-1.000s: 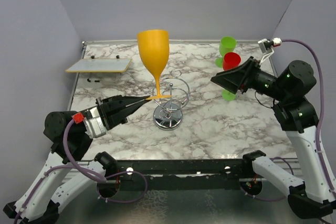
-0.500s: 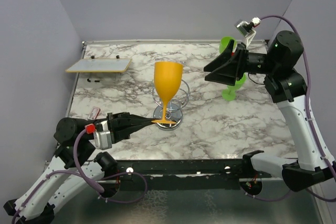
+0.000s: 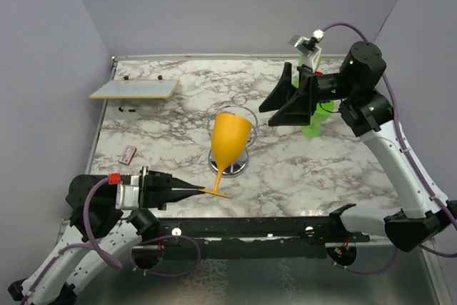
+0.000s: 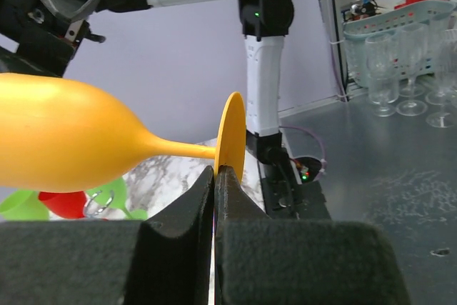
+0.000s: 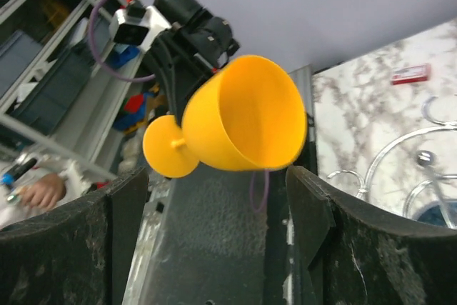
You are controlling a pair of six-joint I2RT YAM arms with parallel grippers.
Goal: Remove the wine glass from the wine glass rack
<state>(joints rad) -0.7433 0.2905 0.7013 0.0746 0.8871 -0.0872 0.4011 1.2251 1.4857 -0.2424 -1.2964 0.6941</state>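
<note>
My left gripper (image 3: 202,191) is shut on the foot rim of the orange wine glass (image 3: 230,137), which I hold tilted in the air near the table's front edge. In the left wrist view the foot (image 4: 231,132) sits pinched at my left gripper (image 4: 216,171). The chrome wire rack (image 3: 241,158) stands at the table's middle, just behind the glass, its loops bare. My right gripper (image 3: 282,108) is open and raised above the table, right of the rack. In the right wrist view the glass (image 5: 246,116) shows ahead between the open fingers (image 5: 314,208) of my right gripper (image 5: 214,191).
A green wine glass (image 3: 313,116) stands at the back right, partly hidden by my right arm. A flat board (image 3: 134,88) lies at the back left. A small red and white tag (image 3: 128,153) lies at the left.
My left gripper has pulled back toward the front edge and lowered the orange glass, tilting it off the rack. My right arm has swung left, its jaws still open.
</note>
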